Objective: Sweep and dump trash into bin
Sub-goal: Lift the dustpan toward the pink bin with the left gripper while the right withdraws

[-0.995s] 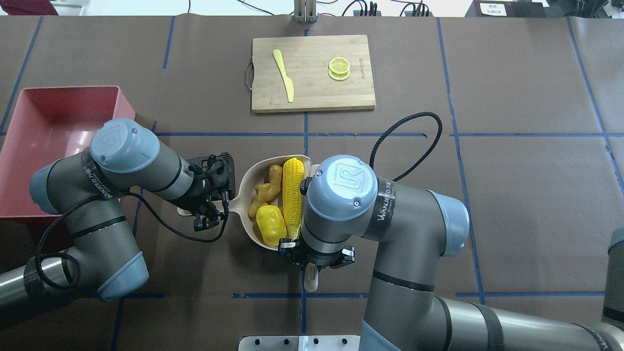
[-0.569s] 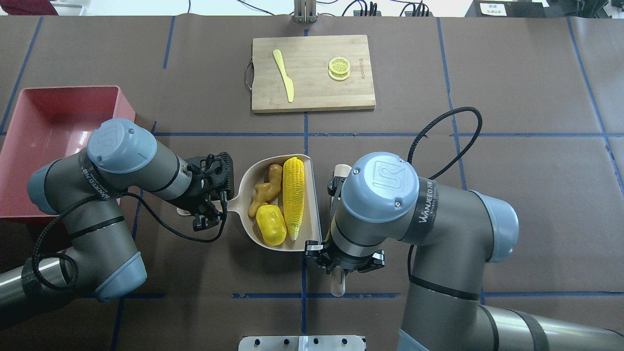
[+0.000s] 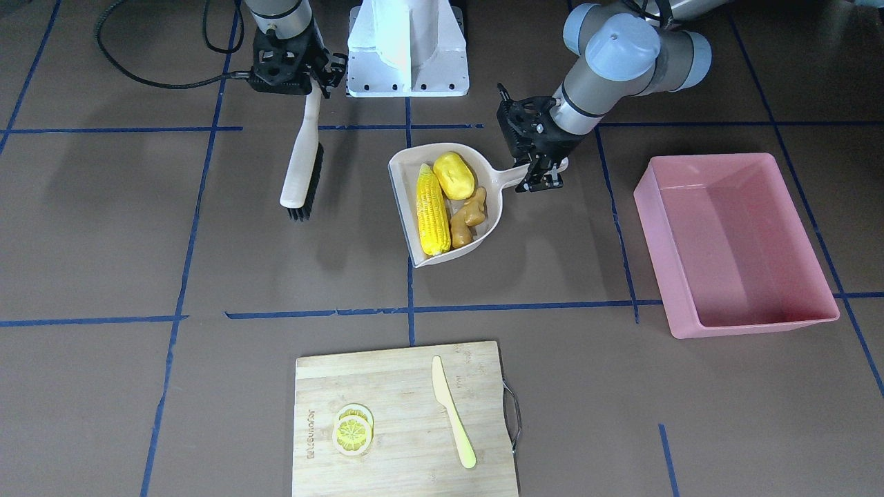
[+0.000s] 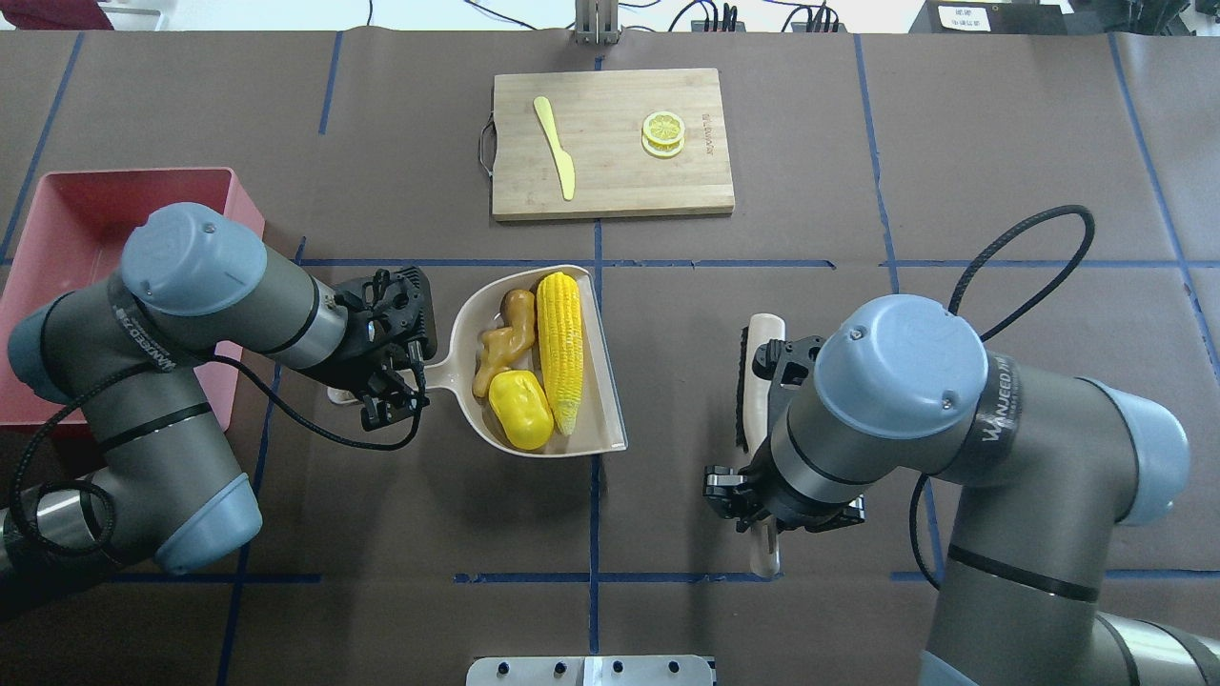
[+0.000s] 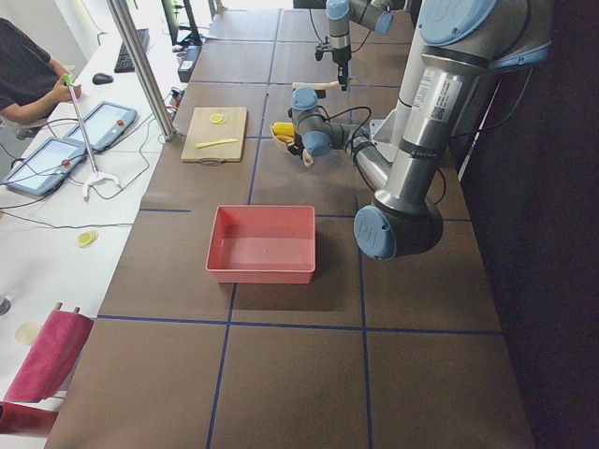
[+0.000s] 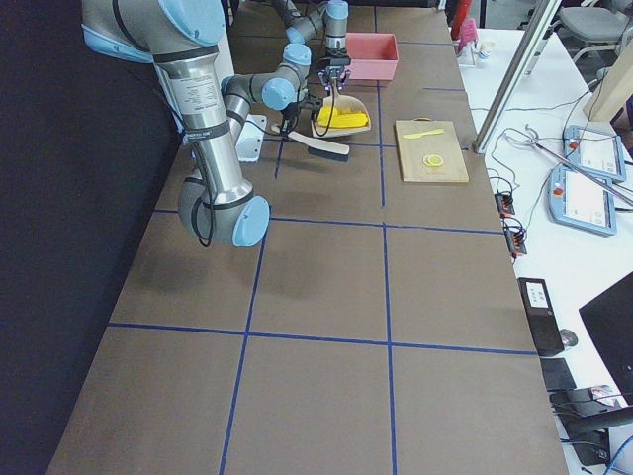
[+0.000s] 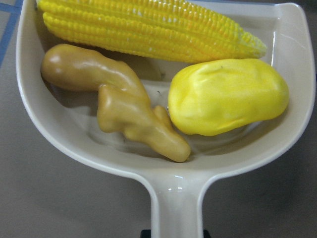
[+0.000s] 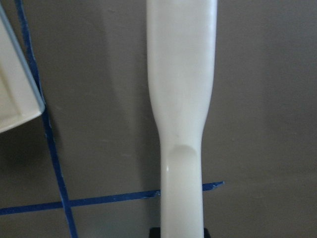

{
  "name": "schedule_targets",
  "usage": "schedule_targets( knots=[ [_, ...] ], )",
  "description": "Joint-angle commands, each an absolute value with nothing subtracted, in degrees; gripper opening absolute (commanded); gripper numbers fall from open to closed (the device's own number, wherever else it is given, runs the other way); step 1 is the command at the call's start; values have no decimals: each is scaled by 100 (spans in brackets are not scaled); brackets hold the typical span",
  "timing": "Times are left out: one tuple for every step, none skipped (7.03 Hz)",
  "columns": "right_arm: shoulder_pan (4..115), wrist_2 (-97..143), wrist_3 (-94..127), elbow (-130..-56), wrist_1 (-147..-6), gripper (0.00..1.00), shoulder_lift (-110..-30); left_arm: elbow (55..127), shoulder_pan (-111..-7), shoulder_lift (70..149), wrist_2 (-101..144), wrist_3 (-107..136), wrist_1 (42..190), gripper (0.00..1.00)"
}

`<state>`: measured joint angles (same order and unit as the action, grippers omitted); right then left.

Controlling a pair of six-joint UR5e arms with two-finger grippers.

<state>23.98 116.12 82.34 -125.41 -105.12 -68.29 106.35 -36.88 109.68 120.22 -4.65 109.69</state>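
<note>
the trash is gathered inside the beige dustpan [image 4: 600, 386]: the corn cob [image 4: 560, 351] is laid along the open straight lip, and the ginger root [image 4: 498, 348] and the potato-like lump [image 4: 520, 410] are tucked close beside it toward the rounded back wall. the dustpan's handle is pinched between the fingers of the left gripper [image 4: 386, 383]; whether the pan is lifted off the table cannot be told. the pink bin [image 4: 67, 219] is seen well apart, beyond that arm, with no trash in it. the brush [image 4: 756, 381] is clamped by its handle in the right gripper [image 4: 764, 519], well apart from the pan. the carry and tip are judged not yet done. a spill could be caused if the lip is dipped in transit, since the cob is unguarded there. the narrow handle could also be twisted in the pinch by the load, or the toys dropped short of the bin's near wall.
</note>
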Motion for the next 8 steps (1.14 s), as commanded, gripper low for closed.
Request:
schedule_targets(
  knots=[
    [2697, 11602, 7991, -12779, -10468, 0, -7407, 10889, -4714, 10505, 12844, -334, 10969, 1],
    [2768, 11602, 7798, -12858, -10459, 0, -7609, 10890, -5329, 10372, 13380, -386, 10960, 1],
    [2856, 11593, 7587, -12867, -10450, 0, -7751, 10881, -5813, 10119, 13664, -404, 10960, 0],
    [2970, 11601, 7289, -12954, -10441, 0, -7969, 10863, -6201, 9742, 13684, -874, 10960, 0],
    [3093, 11602, 7043, -13068, -10441, 0, -8180, 10837, -6736, 9382, 13702, -1505, 10960, 0],
    [3242, 11602, 6779, -13069, -10441, 0, -8365, 10828, -7107, 8995, 13702, -2147, 10960, 0],
    [3461, 11602, 6428, -13078, -10441, 0, -8593, 10776, -7389, 8756, 13685, -2684, 10934, 0],
    [3576, 11602, 6216, -13069, -10441, 0, -8770, 10767, -7679, 8432, 13685, -2924, 10916, 0]
  ],
)
